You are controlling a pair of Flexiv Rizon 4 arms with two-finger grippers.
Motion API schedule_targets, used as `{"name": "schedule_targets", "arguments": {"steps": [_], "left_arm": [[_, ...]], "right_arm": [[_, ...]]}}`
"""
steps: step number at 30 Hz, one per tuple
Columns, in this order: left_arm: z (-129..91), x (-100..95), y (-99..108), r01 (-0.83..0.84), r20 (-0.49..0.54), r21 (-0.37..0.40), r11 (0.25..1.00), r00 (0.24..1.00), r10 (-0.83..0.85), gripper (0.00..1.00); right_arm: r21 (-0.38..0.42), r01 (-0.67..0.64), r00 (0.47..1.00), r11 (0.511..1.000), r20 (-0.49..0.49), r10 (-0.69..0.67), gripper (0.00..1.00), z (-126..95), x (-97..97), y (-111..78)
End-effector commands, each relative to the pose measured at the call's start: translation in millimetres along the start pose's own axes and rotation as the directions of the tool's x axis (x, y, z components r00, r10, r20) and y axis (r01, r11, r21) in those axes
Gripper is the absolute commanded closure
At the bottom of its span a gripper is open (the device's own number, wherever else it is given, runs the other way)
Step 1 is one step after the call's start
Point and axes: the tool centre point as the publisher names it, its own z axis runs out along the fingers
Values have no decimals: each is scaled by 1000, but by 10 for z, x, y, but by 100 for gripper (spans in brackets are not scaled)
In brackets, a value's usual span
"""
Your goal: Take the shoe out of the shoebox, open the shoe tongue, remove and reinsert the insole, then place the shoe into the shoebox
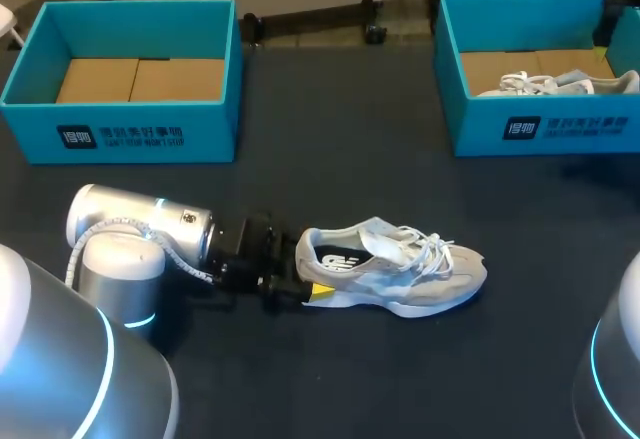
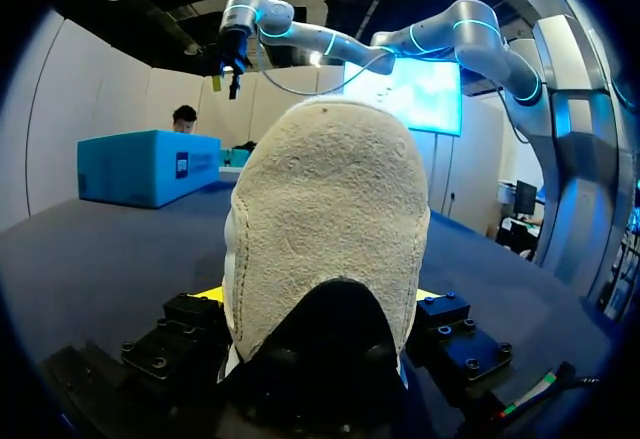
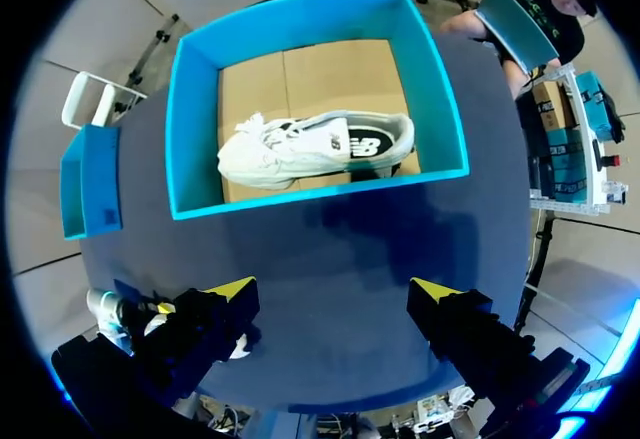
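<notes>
1. Left shoebox (image 1: 120,135): teal, lidless, at the far left of the worktop (image 1: 340,149). Its brown cardboard floor is showing.
2. My left arm (image 1: 140,221) comes in low from the left, lying nearly flat over the worktop and pointing right.
3. Left gripper (image 1: 308,277): pinching the heel of the shoe (image 1: 400,264). A yellow tip sits against each side of the heel. In the left wrist view the suede heel back fills the gap between the fingers.
4. The shoe is out of both boxes, near the middle of the worktop. It sits on its sole, heel to the left in my gripper, toe pointing right. Upper is grey-beige with pale blue panels. White laces lie loose over the top, and a dark insole is visible inside the collar.
5. Right shoebox (image 1: 540,131): teal, lidless, at the far right, well apart from the shoe.
6. A second shoe (image 3: 310,147), white, lies inside the right shoebox on the cardboard floor.
7. Right gripper (image 3: 335,299): fingers spread wide with nothing between them. It hangs high above the worktop just in front of the right shoebox, looking down into it.
</notes>
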Motion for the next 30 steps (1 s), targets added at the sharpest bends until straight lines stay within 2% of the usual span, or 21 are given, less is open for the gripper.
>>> {"name": "schedule_targets", "arguments": {"steps": [1,11,16,30], "left_arm": [[9,-2,37,0,0,0,1000,1000,0,100],[9,-2,37,0,0,0,1000,1000,0,100],[9,-2,37,0,0,0,1000,1000,0,100],[9,-2,37,0,0,0,1000,1000,0,100]], "right_arm": [[-35,-20,999,999,25,21,0,-29,250,-233],[-99,-80,997,992,-12,79,0,-39,657,-755],[-99,-102,995,990,-20,101,0,-8,885,-985],[-99,-102,995,990,-20,101,0,-8,885,-985]]}}
